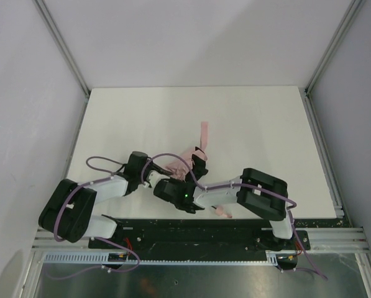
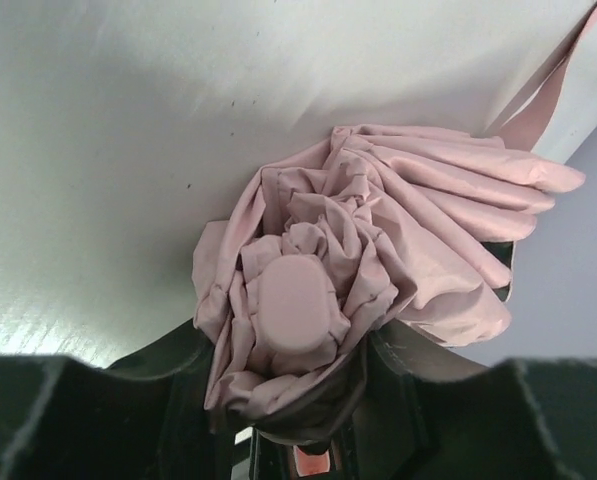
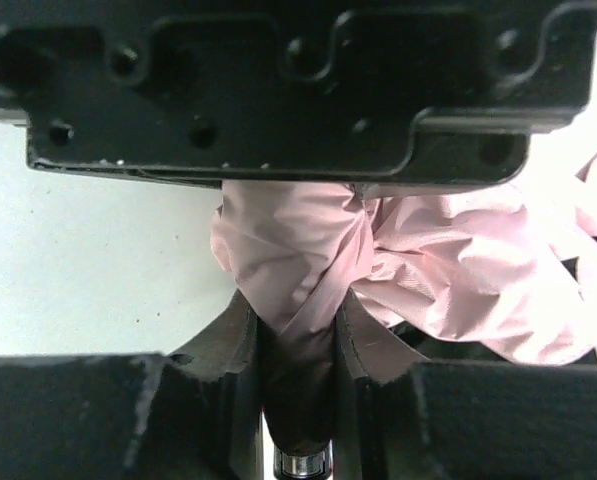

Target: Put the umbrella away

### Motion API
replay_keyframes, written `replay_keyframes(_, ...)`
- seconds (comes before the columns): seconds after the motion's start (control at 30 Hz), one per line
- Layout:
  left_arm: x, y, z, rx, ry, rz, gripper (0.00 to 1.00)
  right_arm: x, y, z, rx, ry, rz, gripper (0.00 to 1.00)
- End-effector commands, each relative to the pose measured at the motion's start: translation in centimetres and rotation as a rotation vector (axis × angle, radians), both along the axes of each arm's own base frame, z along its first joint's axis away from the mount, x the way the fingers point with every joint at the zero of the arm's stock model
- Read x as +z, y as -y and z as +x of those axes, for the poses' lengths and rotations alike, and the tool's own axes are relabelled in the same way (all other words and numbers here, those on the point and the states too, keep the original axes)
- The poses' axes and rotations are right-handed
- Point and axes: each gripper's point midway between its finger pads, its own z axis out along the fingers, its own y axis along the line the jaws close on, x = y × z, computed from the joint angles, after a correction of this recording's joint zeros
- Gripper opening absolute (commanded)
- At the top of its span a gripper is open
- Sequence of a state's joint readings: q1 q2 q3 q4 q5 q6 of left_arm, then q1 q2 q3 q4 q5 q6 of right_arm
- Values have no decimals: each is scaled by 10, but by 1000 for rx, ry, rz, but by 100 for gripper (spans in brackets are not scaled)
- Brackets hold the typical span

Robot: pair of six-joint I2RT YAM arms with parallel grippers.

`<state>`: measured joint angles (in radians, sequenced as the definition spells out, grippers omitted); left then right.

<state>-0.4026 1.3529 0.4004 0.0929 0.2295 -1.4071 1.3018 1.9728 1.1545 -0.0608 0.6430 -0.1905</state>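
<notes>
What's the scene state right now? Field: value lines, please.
object: pale pink fabric folding umbrella, collapsed, canopy bunched and loose
strap: pink strap, unfastened, lying out on the white table
left gripper: opening around the umbrella's capped end
right gripper: shut on a fold of fabric
location: near table edge, between the arms

A white desk point(image 1: 253, 124) fills the middle, matte and evenly lit, with a few small dark specks. Pale grey walls point(image 1: 191, 37) stand on the far, left and right sides. Aluminium posts point(image 1: 61, 45) rise from the far corners. A black rail point(image 1: 173, 233) runs along the near edge.
</notes>
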Motion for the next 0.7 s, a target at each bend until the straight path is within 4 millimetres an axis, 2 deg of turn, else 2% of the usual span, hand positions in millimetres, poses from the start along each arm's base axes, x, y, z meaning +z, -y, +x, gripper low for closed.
replay_keyframes(0.0,-27,-21,-16,-29,-88,159,49,-53,27,-14,-13,-314,-38,11)
replay_keyframes(0.07,-20,-20,-7,-35,-59,163,64,-62,30,-22,-11,-444,-10,6)
replay_keyframes(0.13,-14,-20,1,-25,-44,151,86,-69,32,-33,-5,-580,25,2)
replay_keyframes(0.2,-7,-23,8,-6,-32,132,96,-73,34,-43,-5,-706,64,0)
replay_keyframes(0.37,17,-41,27,44,48,107,99,-78,35,-67,-13,-977,154,0)
replay_keyframes(0.47,31,-54,34,71,98,108,99,-79,32,-75,-20,-1096,211,0)
replay_keyframes(0.57,33,-56,31,69,104,104,99,-76,26,-80,-25,-1234,301,0)
replay_keyframes(0.67,27,-48,20,44,60,64,99,-72,20,-79,-35,-1327,387,0)
